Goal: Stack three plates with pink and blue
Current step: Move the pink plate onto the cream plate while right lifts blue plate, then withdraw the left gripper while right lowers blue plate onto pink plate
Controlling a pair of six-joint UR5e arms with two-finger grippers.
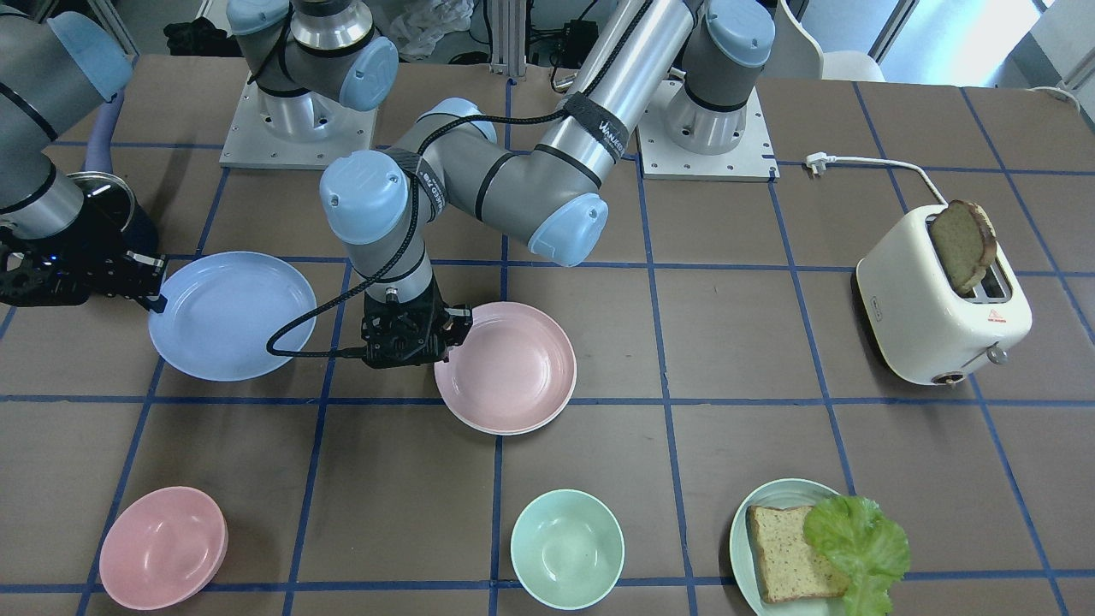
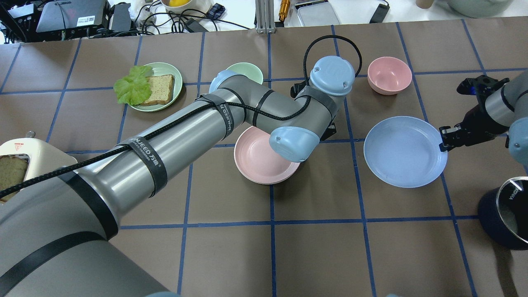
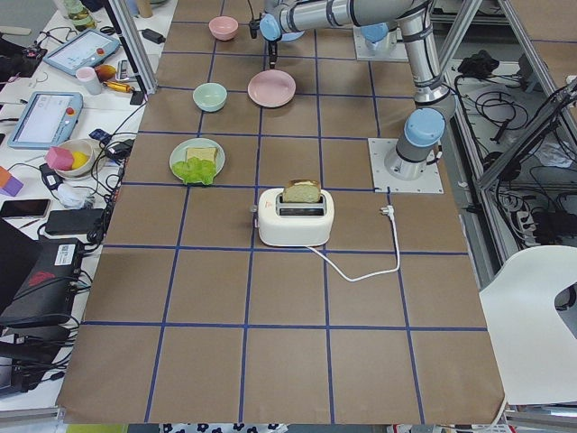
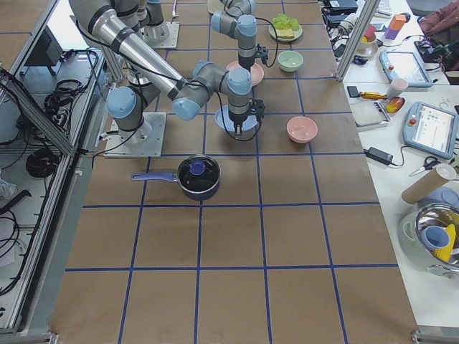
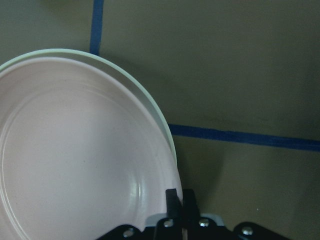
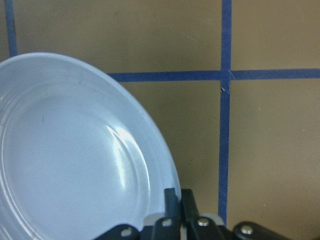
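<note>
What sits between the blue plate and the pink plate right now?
The left gripper, opening at the rim of the pink plate, and its black cable looping to the blue plate; the front-facing view shows this.

Silver-grey tubes, pale blue caps on both!
Left arm (image 2: 173, 144): black braided cable (image 2: 181, 117) under lettered black straps (image 2: 150, 163); right arm (image 1: 34, 85) black-banded too.

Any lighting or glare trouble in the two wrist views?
Left wrist view: dim with a greenish cast, so the pink plate looks greyish. Right wrist view: brighter, with a white glare streak on the blue plate. Both views are sharp.
</note>
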